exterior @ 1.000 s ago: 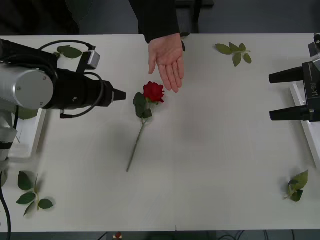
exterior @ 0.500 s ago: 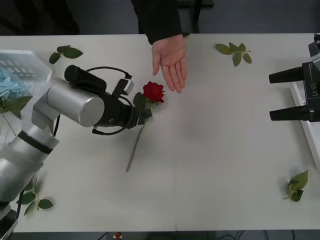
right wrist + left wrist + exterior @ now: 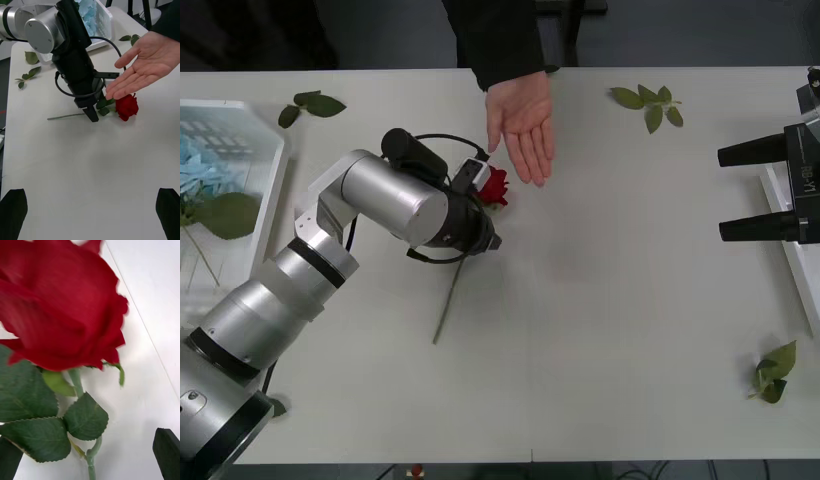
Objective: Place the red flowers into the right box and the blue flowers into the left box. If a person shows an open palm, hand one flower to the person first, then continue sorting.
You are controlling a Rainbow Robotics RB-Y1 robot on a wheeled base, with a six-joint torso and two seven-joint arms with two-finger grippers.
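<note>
**Rose under the left pincer, palm waiting**

I start with the tabletop (image 3: 600, 330), white and mostly bare. At its left edge sits the left box (image 3: 265, 195), blue flowers (image 3: 205, 175) already inside; the right box (image 3: 785, 215) pokes in at the right edge, with my right pincer (image 3: 725, 192) parked above it, fingers apart. The person's open palm (image 3: 522, 125) reaches in from the far side, so I judge a handover comes first. My left pincer (image 3: 92, 112) hangs over the single rose (image 3: 495, 186), which lies flat just beside that palm, stem (image 3: 448, 300) trailing toward me. From the wrist I see the fingers (image 3: 167, 453) apart, straddling the stem under the bloom, not yet closed. The rose looks light and floppy, the bloom crushable; I'd pinch the thin stem just below the leaves (image 3: 84, 420), gently.
</note>
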